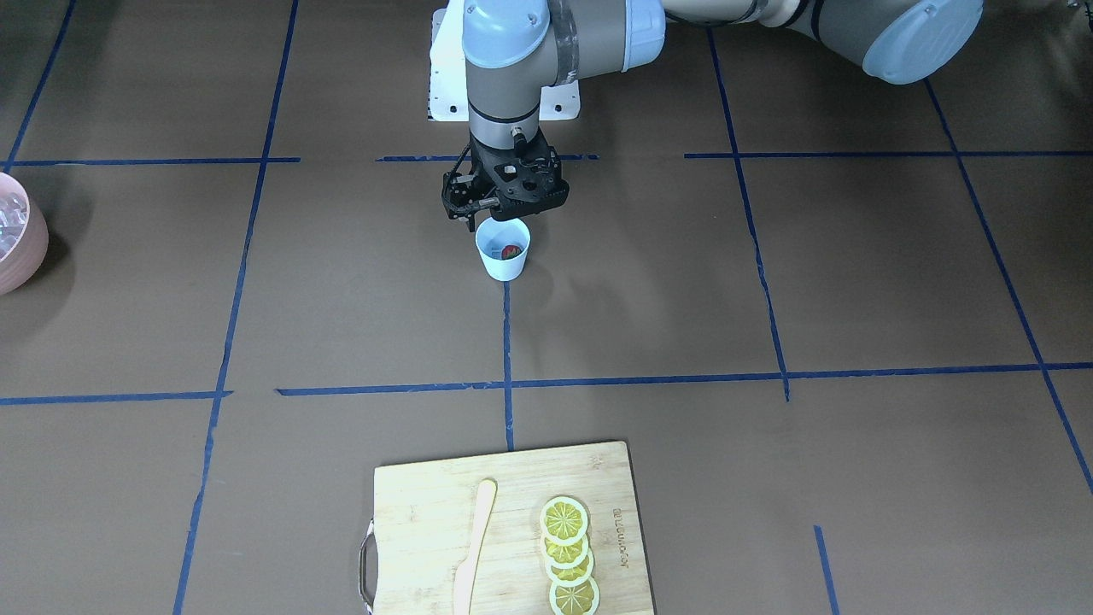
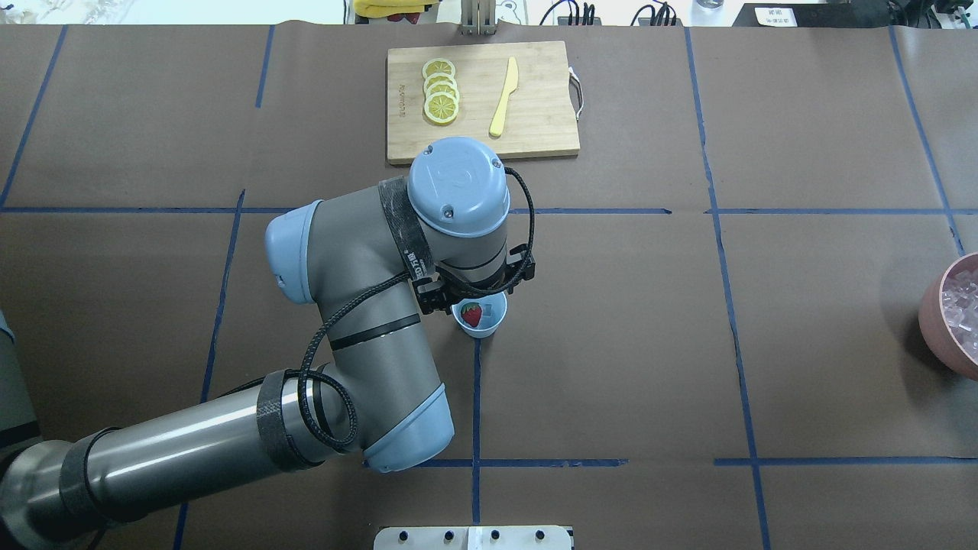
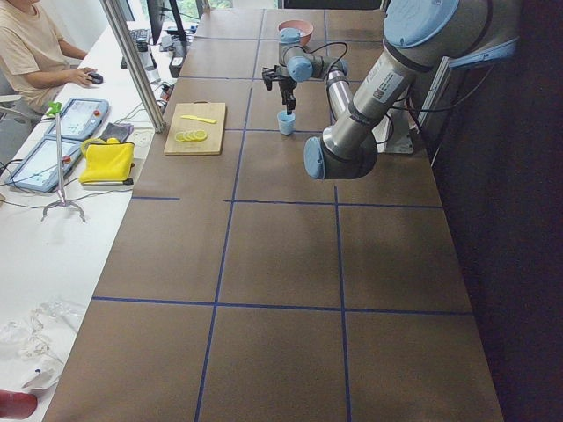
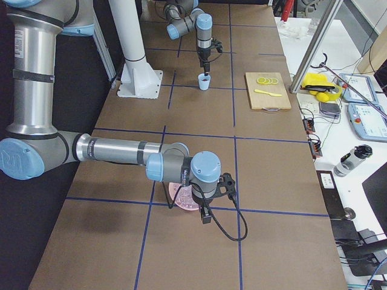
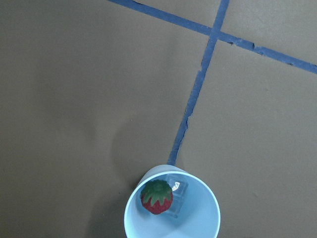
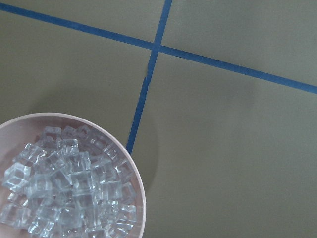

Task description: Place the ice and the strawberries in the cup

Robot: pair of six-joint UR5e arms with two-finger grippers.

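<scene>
The pale blue cup [image 1: 504, 260] stands at a blue tape line mid-table. In it lie one red strawberry [image 5: 157, 197] with a green top and one clear ice cube [image 5: 177, 187]; both also show in the overhead view, the strawberry [image 2: 471, 314] left of the cube [image 2: 491, 309]. My left gripper [image 1: 499, 220] hangs just above the cup's far rim, open and empty. My right gripper [image 4: 205, 214] hovers over the pink bowl [image 6: 140, 191] full of ice cubes [image 6: 69, 188]; I cannot tell whether it is open or shut.
A wooden cutting board [image 1: 427, 504] with lemon slices [image 1: 568, 555] and a pale wooden knife [image 1: 474, 547] lies at the operators' edge. The pink bowl [image 2: 936, 313] sits in the table's right half. Blue tape lines cross the brown table cover.
</scene>
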